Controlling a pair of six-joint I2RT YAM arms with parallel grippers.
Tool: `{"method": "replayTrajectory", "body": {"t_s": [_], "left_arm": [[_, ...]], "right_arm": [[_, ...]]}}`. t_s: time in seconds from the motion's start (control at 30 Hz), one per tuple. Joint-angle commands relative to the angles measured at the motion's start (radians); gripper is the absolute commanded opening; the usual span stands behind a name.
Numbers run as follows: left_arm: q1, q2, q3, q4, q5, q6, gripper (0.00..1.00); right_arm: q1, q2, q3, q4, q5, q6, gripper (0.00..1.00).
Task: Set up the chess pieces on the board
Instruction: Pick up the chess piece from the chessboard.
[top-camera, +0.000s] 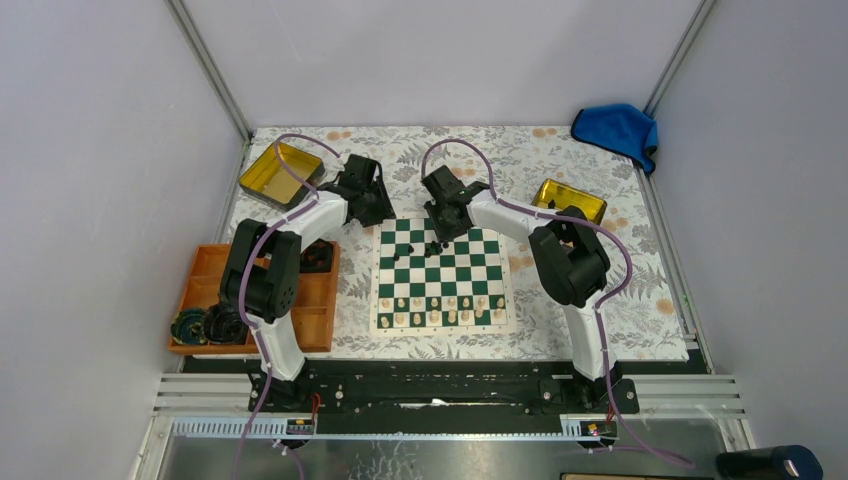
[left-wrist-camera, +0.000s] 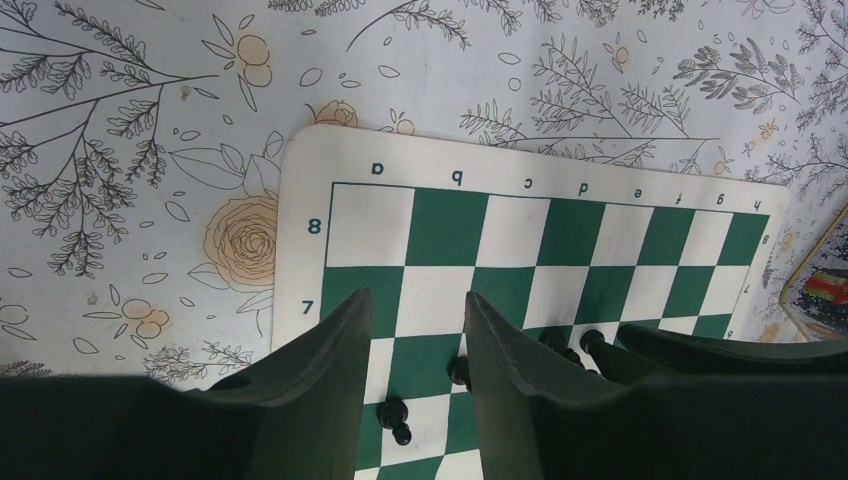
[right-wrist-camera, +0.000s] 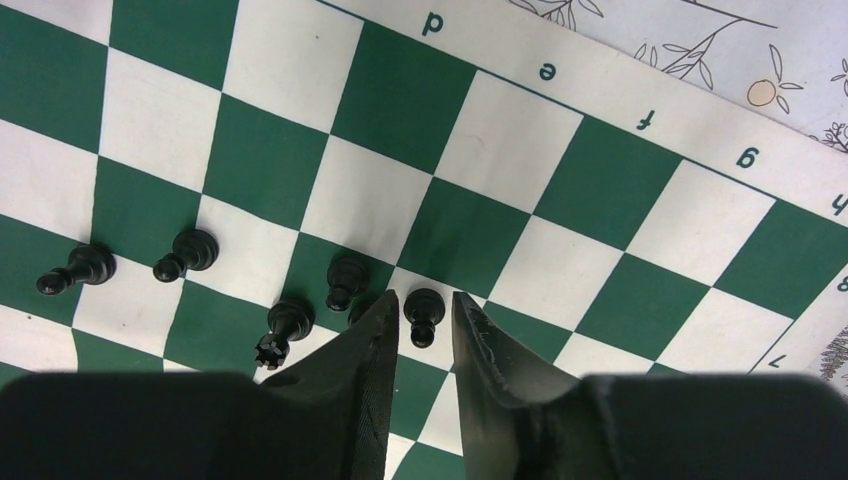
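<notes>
Over the board's (top-camera: 441, 272) far half, the right gripper (right-wrist-camera: 423, 297) has its fingers narrowly parted around an upright black pawn (right-wrist-camera: 424, 318); whether they grip it is unclear. Other chess pieces (right-wrist-camera: 185, 252) stand to its left, with bare squares beyond them. The left gripper (left-wrist-camera: 417, 298) gapes empty by the far-left corner.

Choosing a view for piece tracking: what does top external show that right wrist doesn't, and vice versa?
Top only: cream pieces lined up on the near rows, tray, left tin, right tin, cloth, left hand.
Right wrist only: black pieces told apart one by one, a pawn between the right hand's fingertips, contact unclear; border file letters.
Both: board, with the black pieces bunched near its far side.
</notes>
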Motion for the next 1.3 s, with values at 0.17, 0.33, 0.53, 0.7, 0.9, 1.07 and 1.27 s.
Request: {"method": "replayTrajectory", "body": {"t_s": [0.17, 0.33, 0.53, 0.7, 0.9, 1.07, 1.27], "left_arm": [[0.006, -0.019, -0.013, 0.019, -0.002, 0.016, 0.46], [0.006, -0.018, -0.016, 0.022, 0.003, 0.012, 0.46], [0.006, -0.023, -0.021, 0.024, 0.006, 0.008, 0.46], [0.006, -0.025, -0.022, 0.023, 0.005, 0.008, 0.46], [0.006, -0.028, -0.022, 0.020, 0.005, 0.008, 0.46], [0.006, -0.032, -0.013, 0.011, -0.006, 0.011, 0.46], [0.006, -0.031, -0.010, 0.005, -0.006, 0.012, 0.46]], "right_arm": [[0.008, -0.018, 0.006, -0.011, -0.009, -0.004, 0.33], [0.008, -0.026, -0.013, -0.008, -0.009, 0.000, 0.29], [0.008, -0.030, -0.027, -0.011, -0.009, 0.000, 0.26], [0.008, -0.029, -0.028, -0.012, -0.006, 0.002, 0.20], [0.008, -0.037, -0.021, -0.021, 0.014, -0.003, 0.09], [0.007, -0.066, -0.022, -0.026, 0.068, -0.016, 0.05], [0.003, -0.100, -0.029, -0.033, 0.146, -0.030, 0.01]]}}
